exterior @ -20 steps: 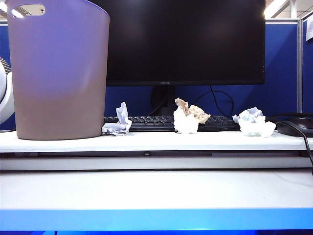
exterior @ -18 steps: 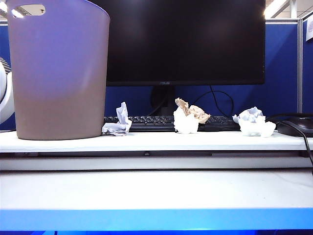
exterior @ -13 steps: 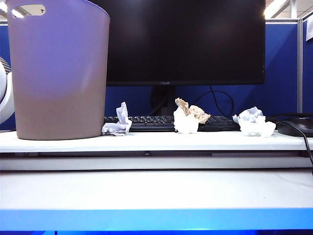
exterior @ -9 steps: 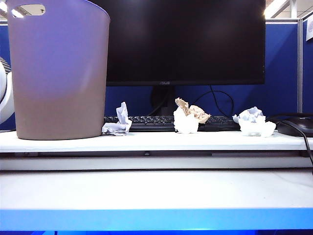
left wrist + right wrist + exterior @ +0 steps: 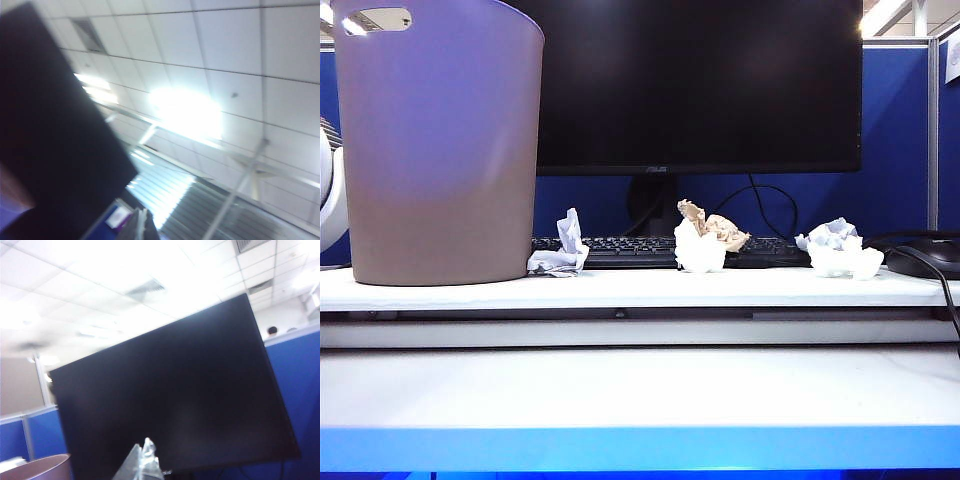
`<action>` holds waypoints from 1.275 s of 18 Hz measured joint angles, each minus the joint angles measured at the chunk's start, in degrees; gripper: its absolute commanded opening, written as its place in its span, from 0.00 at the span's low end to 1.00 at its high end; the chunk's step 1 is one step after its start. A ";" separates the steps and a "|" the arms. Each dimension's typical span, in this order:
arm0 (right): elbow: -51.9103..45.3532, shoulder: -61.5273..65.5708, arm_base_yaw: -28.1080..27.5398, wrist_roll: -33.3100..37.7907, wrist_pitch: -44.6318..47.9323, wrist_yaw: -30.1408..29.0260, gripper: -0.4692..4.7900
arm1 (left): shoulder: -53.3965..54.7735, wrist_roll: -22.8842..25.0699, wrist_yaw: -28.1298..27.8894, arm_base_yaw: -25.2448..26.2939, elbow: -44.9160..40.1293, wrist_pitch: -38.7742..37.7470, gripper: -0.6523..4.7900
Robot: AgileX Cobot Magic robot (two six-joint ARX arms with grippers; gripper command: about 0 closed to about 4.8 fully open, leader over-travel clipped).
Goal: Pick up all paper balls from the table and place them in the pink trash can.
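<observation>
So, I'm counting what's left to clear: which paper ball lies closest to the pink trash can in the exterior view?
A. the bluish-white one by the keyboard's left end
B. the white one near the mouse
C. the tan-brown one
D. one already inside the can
A: the bluish-white paper ball sits right beside the pink trash can, at the keyboard's left end; the others lie farther right. Neither gripper shows in this view.

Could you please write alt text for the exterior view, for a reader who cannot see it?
Three clusters of paper balls lie before a keyboard on a white table, right of the pink trash can. Neither the left gripper nor the right gripper shows here.
</observation>
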 measured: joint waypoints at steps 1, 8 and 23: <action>5.16 6.27 0.00 -2.01 -0.66 -3.30 0.09 | 0.09 0.87 1.11 0.00 3.61 -3.91 0.11; 43.67 57.09 0.17 -16.94 -23.37 -18.49 0.56 | 23.43 32.50 19.96 0.07 34.16 -31.47 0.11; 55.95 97.42 16.44 -32.50 -30.95 -10.47 0.57 | 42.95 48.00 29.40 -4.33 43.76 -48.74 0.11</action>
